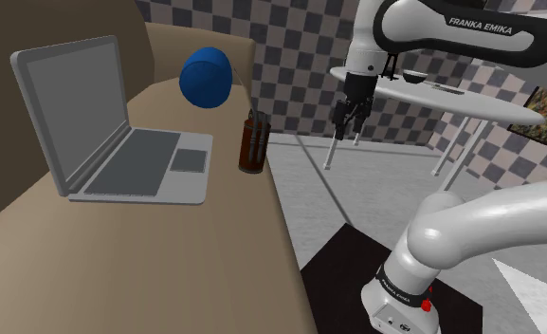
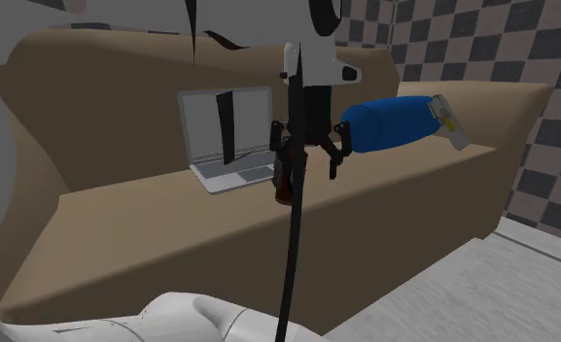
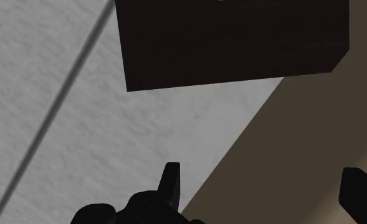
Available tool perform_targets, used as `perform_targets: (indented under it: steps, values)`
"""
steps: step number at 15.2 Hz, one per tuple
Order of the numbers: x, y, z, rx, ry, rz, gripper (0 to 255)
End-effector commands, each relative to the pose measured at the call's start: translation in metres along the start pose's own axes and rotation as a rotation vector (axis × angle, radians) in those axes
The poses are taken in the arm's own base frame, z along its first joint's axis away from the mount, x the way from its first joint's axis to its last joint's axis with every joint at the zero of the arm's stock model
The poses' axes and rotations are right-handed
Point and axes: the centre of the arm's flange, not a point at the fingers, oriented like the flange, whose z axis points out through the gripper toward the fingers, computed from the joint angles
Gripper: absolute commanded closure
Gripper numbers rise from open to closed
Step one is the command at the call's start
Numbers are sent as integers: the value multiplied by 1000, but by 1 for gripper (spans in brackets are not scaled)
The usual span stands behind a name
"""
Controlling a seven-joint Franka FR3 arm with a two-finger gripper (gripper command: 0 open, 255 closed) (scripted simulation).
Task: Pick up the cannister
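Observation:
The cannister (image 1: 253,144) is a dark brown upright cylinder with dark items sticking out of its top. It stands on the tan surface (image 1: 167,256) near the edge, beside the laptop. In the second exterior view the cannister (image 2: 283,185) is partly hidden behind my hand. My black gripper (image 1: 349,121) hangs open to the cannister's right in the shoulder view, over the grey floor and apart from it. From the second exterior view the gripper (image 2: 307,163) points down with fingers spread. In the wrist view the gripper (image 3: 264,191) holds nothing, and the surface's edge runs between its fingers.
A grey open laptop (image 1: 119,142) sits on the surface. A blue cylinder (image 1: 205,78) lies behind the cannister. A white round table (image 1: 451,95) stands behind my arm. A dark box (image 3: 233,44) lies below the hand on the grey floor (image 3: 61,127).

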Motion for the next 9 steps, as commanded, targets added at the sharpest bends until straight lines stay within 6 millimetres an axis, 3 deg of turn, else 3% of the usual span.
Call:
perform_targets:
  steps: [1, 9]
  values:
    - [0, 0, 0, 0, 0, 0, 0]
    - [44, -81, 8, 13, 155, 234, 0]
